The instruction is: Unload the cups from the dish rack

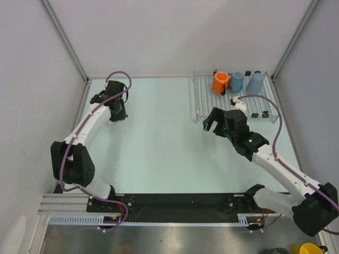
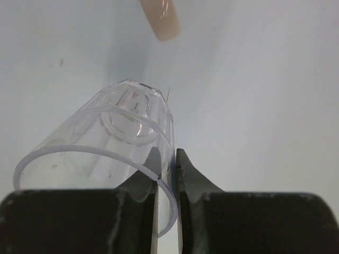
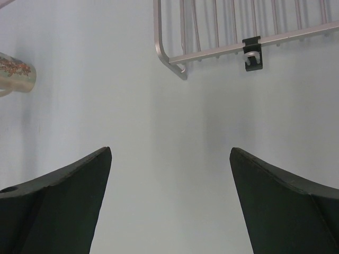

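Left wrist view, left gripper (image 2: pixel 168 159): closed on clear cup (image 2: pixel 106 137) at rim (firm for carrying).
Right gripper (image 3: pixel 169 153): spread wide, empty, facing rack (image 3: pixel 169 55) corner.
Rack: orange mug (image 1: pixel 220 82), blue mug (image 1: pixel 237 81), pale-blue cup (image 1: pixel 255 82) waiting.

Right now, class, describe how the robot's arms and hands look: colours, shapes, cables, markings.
The left arm and right arm have white links with bulky black joints. A purple cable loops along each. The left hand and right hand have black, tapering fingers. A small green light glows on the right arm.
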Action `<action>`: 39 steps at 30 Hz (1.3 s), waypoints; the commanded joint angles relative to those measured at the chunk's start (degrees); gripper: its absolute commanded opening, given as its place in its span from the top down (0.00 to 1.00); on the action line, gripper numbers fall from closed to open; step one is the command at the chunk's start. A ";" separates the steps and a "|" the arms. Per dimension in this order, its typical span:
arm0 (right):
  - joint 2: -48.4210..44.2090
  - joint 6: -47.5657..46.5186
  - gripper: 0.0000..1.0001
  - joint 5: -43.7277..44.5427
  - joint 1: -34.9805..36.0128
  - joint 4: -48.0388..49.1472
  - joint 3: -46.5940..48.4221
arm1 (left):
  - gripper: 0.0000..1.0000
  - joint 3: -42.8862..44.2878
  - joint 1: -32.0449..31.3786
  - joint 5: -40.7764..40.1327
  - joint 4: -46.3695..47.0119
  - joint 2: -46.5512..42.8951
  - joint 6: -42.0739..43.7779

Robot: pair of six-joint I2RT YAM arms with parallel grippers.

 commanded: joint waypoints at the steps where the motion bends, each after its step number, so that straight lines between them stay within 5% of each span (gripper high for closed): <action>1: 1.82 -1.58 0.00 -0.29 1.86 1.82 1.84 | 1.00 10.39 0.22 -2.79 0.27 -3.43 0.37; 16: 0.16 -3.51 0.00 1.47 4.24 -3.02 3.60 | 1.00 40.99 1.53 -10.45 -9.14 15.90 1.86; 39: 3.84 -4.48 0.00 1.29 3.98 -1.97 4.04 | 1.00 50.59 4.26 -4.20 -10.11 29.80 0.46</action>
